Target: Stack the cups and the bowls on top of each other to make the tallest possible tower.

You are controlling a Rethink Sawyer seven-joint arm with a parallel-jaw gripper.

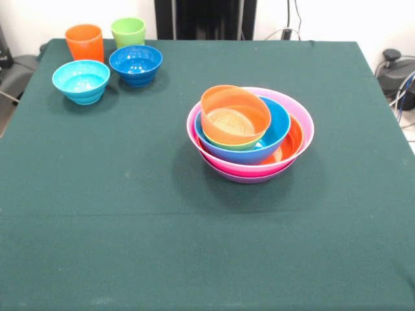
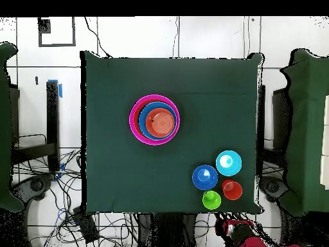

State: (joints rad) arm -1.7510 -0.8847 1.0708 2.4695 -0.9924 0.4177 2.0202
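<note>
Gripper state could not be told: only a red and black part of the robot arm (image 2: 241, 233) showed at the bottom edge of the overhead view, off the table, and the front view showed just the dark pedestal (image 1: 205, 19) at the table's far side. No part of the arm was over the cloth.

Nearest the arm sat four loose pieces in a tight cluster at one corner of the dark green cloth-covered table (image 1: 130, 227). The glossy orange plastic tumbler (image 1: 85, 42) (image 2: 232, 190) and the glossy lime green plastic tumbler (image 1: 128, 31) (image 2: 211, 200) stood upright, side by side, closest to the robot's edge. Just in front of them in the front view stood the small light blue plastic bowl (image 1: 81, 81) (image 2: 229, 163) and the small dark blue plastic bowl (image 1: 135, 64) (image 2: 205, 177), both upright, mouths up, near each other; could not tell whether they touched.

Well apart from the cluster, near the table's middle, stood the multicoloured tower of nested bowls (image 1: 250, 134) (image 2: 154, 120). Large purple bowl (image 1: 249, 177) at the bottom, only a sliver of it showing under the large pink bowl (image 1: 299, 111). Inside the pink one sat the large orange bowl (image 1: 295, 139), then the large blue bowl (image 1: 275, 126). In the blue one lay the small lime green bowl (image 1: 237, 145), only its rim visible, with the small orange bowl (image 1: 235, 115) nested on top, tilted toward the camera in the front view. All bowls in the pile were mouth up.
</note>
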